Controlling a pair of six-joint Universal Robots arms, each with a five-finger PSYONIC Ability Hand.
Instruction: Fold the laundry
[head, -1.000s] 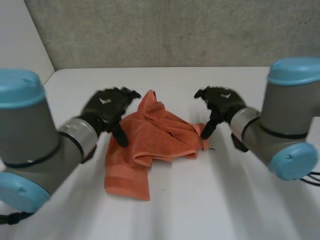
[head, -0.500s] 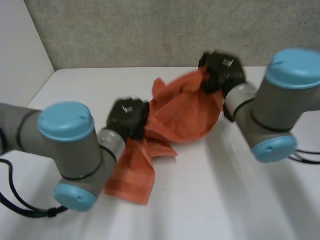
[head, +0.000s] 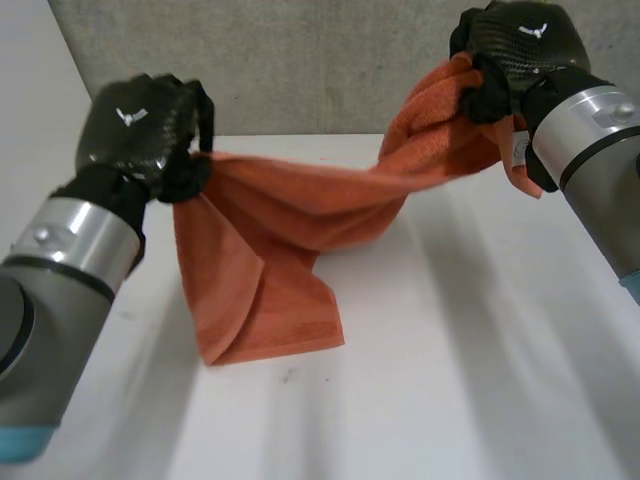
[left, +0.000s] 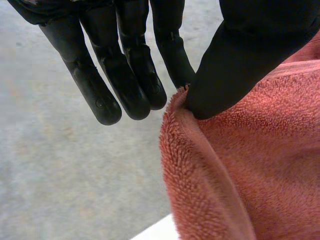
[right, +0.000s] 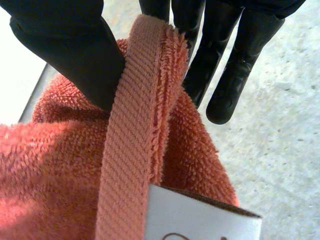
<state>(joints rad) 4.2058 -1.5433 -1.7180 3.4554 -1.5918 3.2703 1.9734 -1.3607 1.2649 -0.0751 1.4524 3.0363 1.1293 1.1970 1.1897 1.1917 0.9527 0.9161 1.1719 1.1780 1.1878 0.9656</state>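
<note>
The orange towel (head: 300, 215) hangs in the air across the head view, twisted along its span, running from 10 o'clock up to 1 o'clock. A broad flap drops toward 7 o'clock, its lower end on the white worktop (head: 450, 380). At the 10 o'clock end the left hand (head: 140, 130) pinches the towel's edge, thumb pressed against the nearest of its straight fingers (left: 125, 75). At the 1 o'clock end the right hand (head: 520, 45) nips the hemmed band between thumb and fingers (right: 235, 65). A white label (right: 200, 215) sits against that band. A grey wall (head: 320, 60) stands behind.
</note>
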